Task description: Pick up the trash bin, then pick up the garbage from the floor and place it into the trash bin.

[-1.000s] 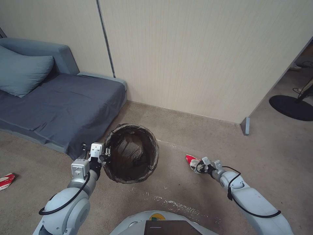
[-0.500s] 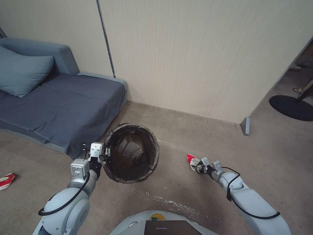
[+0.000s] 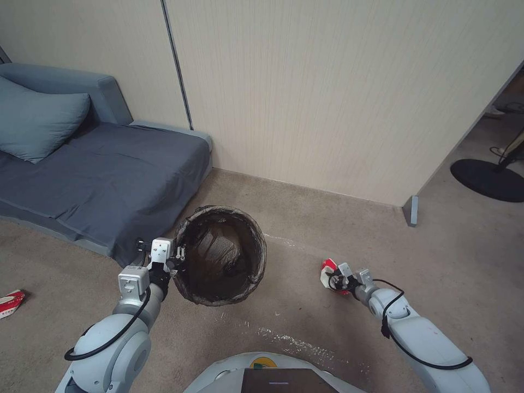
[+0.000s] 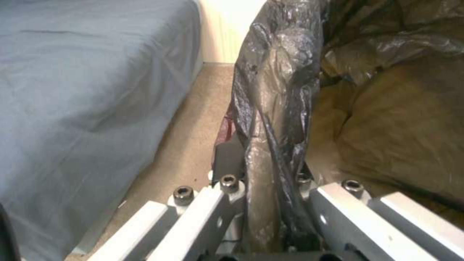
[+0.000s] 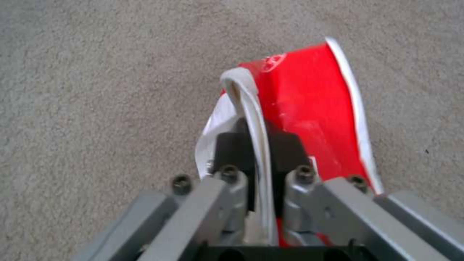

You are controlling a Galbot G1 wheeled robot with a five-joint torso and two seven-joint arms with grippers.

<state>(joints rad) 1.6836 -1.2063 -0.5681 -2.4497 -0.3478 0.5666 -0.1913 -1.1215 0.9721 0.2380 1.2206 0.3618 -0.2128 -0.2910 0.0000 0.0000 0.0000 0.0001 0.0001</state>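
The left gripper (image 3: pixel 179 257) pinches the near-left rim of the trash bin (image 3: pixel 221 254), its fingers (image 4: pixel 227 159) pressed on either side of the dark bag liner (image 4: pixel 275 108) folded over the edge. The bin is tilted, its mouth open toward the camera, beside the grey sofa bed (image 3: pixel 98 180). To the right, over the beige carpet (image 3: pixel 305 218), the right gripper (image 3: pixel 331 279) has its fingers (image 5: pixel 232 145) clamped on a folded white edge of a red-and-white snack packet (image 5: pixel 304 105). A second red-and-white packet (image 3: pixel 11 303) lies on the carpet far to the left.
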